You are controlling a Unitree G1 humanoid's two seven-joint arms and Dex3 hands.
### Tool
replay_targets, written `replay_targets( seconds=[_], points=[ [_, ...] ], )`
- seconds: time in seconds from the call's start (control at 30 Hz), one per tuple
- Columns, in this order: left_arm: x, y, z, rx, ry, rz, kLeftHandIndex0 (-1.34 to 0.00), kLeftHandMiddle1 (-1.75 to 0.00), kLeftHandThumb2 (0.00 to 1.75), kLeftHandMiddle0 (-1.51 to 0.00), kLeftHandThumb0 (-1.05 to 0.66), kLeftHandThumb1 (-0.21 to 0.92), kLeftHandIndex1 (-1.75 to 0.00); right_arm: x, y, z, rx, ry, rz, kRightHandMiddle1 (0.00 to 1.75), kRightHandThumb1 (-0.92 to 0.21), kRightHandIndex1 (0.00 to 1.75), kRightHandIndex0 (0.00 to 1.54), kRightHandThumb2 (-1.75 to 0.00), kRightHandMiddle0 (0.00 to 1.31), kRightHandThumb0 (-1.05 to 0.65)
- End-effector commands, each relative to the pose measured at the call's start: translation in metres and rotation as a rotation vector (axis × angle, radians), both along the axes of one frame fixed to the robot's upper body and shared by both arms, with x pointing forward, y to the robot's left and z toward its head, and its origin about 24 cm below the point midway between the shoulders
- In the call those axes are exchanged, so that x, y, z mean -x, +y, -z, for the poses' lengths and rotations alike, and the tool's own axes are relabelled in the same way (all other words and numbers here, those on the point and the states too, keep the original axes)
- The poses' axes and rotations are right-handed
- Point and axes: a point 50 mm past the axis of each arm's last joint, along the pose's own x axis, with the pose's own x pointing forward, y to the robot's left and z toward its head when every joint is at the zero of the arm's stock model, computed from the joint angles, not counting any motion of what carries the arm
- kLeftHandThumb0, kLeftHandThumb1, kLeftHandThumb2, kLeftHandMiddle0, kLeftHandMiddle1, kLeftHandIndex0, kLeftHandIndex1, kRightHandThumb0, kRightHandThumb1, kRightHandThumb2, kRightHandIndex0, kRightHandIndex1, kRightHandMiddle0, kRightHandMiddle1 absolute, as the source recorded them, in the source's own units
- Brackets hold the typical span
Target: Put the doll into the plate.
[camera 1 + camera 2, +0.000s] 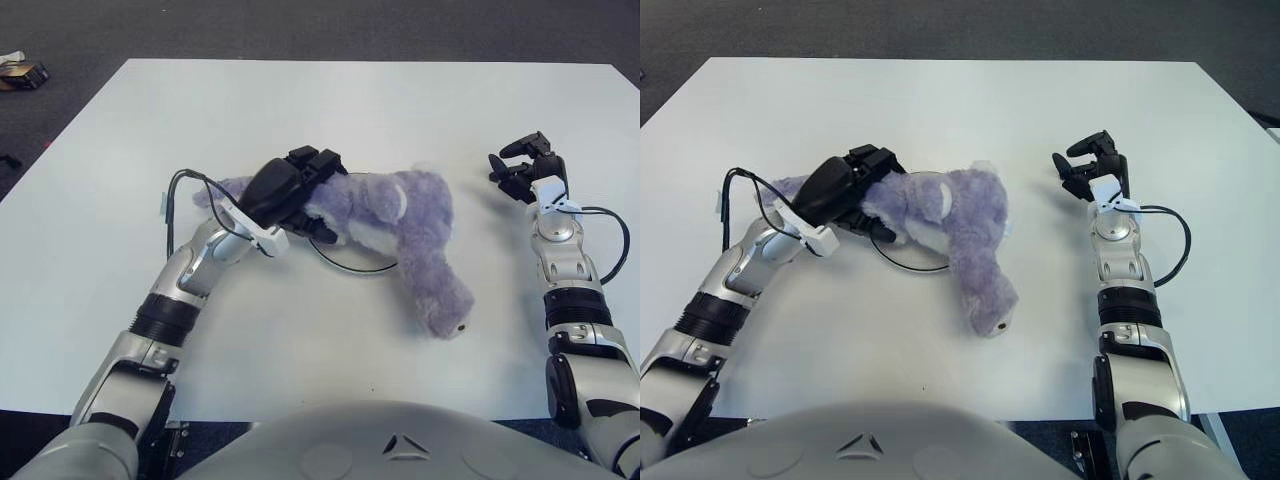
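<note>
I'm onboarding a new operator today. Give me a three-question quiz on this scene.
1. True or false: the left hand grips the purple plush doll.
2. What does the doll partly cover? A) plate B) box C) cup
3. Fill in: the right hand shows to the doll's ____ and holds nothing.

Key: 1 true. 2 A, the plate. 3 right.

The doll is a soft plush of shaggy lavender fur, matt and fuzzy all over. Under it, the plate shows a thin, smooth, glossy rim that looks like glass or clear plastic. The table has a plain white, smooth, matt top. The left hand has a black, slightly shiny hard-plastic shell, and the right hand looks the same, on brushed silver metal forearms.
</note>
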Motion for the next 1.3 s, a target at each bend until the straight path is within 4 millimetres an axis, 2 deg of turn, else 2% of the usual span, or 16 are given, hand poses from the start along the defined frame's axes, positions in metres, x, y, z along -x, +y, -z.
replay_targets(
  seconds=[0.0, 0.67, 1.27],
  points=[
    [-0.008, 0.001, -0.011, 0.037, -0.043, -0.029, -0.58, -1.75, 0.01, -0.82, -0.12, 0.92, -1.75, 0.004, -0.001, 0.012, 0.011, 0.077, -0.001, 1.69, -0.92, 0.88, 0.83, -0.47, 0.24, -0.35],
    [-0.012, 0.002, -0.026, 0.07, -0.114, -0.046, -0.6, -1.75, 0.0, -0.84, -0.1, 0.91, -1.75, 0.005, 0.004, 0.013, 0.04, 0.145, -0.03, 1.7, -0.92, 0.85, 0.83, -0.48, 0.23, -0.35],
    [-0.012, 0.005, -0.032, 0.056, -0.153, -0.081, -0.66, -1.75, 0.0, -0.89, -0.11, 0.88, -1.75, 0.005, 0.004, 0.014, 0.051, 0.181, -0.042, 1.72, -0.92, 0.83, 0.85, -0.5, 0.21, -0.35]
  ],
)
